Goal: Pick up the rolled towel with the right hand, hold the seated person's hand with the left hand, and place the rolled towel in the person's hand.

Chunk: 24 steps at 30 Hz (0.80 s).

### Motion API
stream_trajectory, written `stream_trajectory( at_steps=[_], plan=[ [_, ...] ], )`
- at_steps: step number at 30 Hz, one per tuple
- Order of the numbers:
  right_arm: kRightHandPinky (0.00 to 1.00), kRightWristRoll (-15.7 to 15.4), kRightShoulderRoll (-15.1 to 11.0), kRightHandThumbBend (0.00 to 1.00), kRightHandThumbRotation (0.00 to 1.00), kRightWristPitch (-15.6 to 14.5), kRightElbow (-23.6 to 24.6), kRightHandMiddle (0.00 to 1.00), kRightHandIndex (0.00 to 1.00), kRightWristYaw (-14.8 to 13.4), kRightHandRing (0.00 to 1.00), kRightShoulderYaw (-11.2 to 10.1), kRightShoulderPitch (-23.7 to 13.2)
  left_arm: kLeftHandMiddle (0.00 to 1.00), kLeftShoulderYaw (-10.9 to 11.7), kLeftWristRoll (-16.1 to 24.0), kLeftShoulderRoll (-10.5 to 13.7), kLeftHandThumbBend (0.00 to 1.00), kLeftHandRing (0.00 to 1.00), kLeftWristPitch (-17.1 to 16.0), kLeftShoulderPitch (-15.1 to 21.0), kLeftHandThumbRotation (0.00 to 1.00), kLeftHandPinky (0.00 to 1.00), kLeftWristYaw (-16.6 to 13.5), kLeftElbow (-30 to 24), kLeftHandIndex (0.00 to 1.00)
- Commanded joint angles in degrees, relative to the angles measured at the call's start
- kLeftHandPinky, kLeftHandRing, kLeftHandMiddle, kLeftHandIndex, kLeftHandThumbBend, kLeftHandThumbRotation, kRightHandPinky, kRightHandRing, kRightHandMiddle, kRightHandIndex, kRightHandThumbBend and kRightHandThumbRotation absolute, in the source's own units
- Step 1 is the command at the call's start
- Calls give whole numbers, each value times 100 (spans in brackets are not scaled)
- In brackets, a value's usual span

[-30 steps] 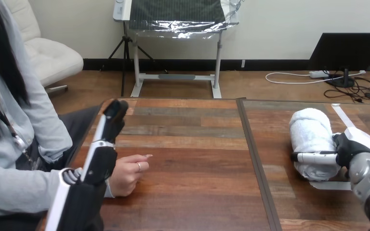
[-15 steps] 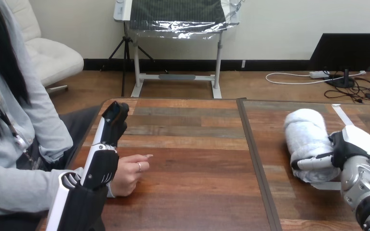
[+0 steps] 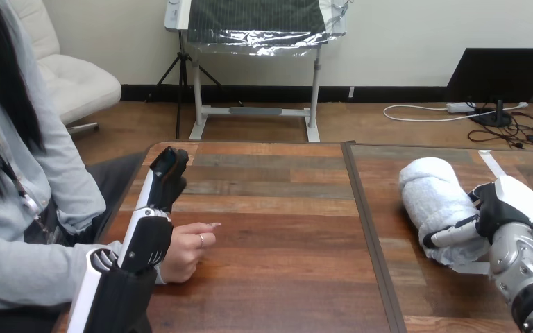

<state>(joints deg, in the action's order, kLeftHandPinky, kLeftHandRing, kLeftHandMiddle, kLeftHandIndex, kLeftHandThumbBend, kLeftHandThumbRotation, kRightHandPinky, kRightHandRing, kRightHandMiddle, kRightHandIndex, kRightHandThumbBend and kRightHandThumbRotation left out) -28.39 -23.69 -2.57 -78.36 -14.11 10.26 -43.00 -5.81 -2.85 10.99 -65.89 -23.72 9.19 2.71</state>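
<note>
The rolled white towel (image 3: 432, 196) sits at the right of the wooden table (image 3: 277, 229), tilted with its far end to the left. My right hand (image 3: 501, 207) grips its right side, thumb across the near end and fingers behind it. The person's hand (image 3: 184, 248) rests loosely curled on the table at the left. My left hand (image 3: 148, 236) stands just left of it, raised well above the table and not touching it. Its fingers (image 3: 166, 170) point straight away from me and are not wrapped round the person's hand.
A dark seam (image 3: 365, 222) runs front to back between the two halves of the table. White tape strips (image 3: 491, 164) lie on the table near the towel. The person's sleeve (image 3: 21, 274) lies along the left edge.
My right hand has closed on the towel and drawn it a little left, tilting it. My left hand has kept still beside the person's hand, which has stayed put.
</note>
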Motion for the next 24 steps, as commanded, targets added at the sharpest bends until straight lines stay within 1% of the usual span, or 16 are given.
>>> stream_trajectory(
  at_steps=[1,4,5,8,10,11,13,14,20,24],
  plan=[
    [41,116,246,85,0,63,-94,58,52,-3,54,-110,272,100,28,-48,51,100,100,11,278,57,95,44,-193,100],
    [41,215,245,87,0,193,-83,57,52,-62,53,-191,281,100,3,-73,58,100,100,-5,302,56,95,65,-139,100],
    [41,238,242,87,0,249,-77,57,52,-80,52,-212,282,100,26,-38,44,100,100,-17,309,56,95,60,-113,100],
    [43,270,240,87,0,349,-66,58,51,-133,54,-243,281,100,89,59,11,100,100,-10,309,56,95,49,-87,100],
    [46,284,246,88,0,392,-63,60,50,-176,57,-257,275,100,123,111,-1,100,100,22,319,56,95,43,-75,100],
    [47,321,253,88,0,485,-54,61,50,-256,57,-294,285,100,136,142,1,100,100,38,318,56,95,44,-69,100],
    [47,369,261,89,0,594,-44,61,50,-348,57,-333,299,100,144,170,5,100,100,51,313,56,95,45,-63,100],
    [47,402,264,89,0,673,-37,61,50,-382,58,-359,305,100,183,244,-9,100,100,32,315,56,95,33,-46,100],
    [47,534,291,89,0,933,-18,59,49,-485,56,-490,308,100,288,456,-49,100,100,-10,330,59,96,-7,-7,100],
    [48,532,308,89,0,1099,-4,58,49,-592,55,-490,310,100,325,548,-62,100,100,-1,323,60,96,-25,-16,100]
  ],
)
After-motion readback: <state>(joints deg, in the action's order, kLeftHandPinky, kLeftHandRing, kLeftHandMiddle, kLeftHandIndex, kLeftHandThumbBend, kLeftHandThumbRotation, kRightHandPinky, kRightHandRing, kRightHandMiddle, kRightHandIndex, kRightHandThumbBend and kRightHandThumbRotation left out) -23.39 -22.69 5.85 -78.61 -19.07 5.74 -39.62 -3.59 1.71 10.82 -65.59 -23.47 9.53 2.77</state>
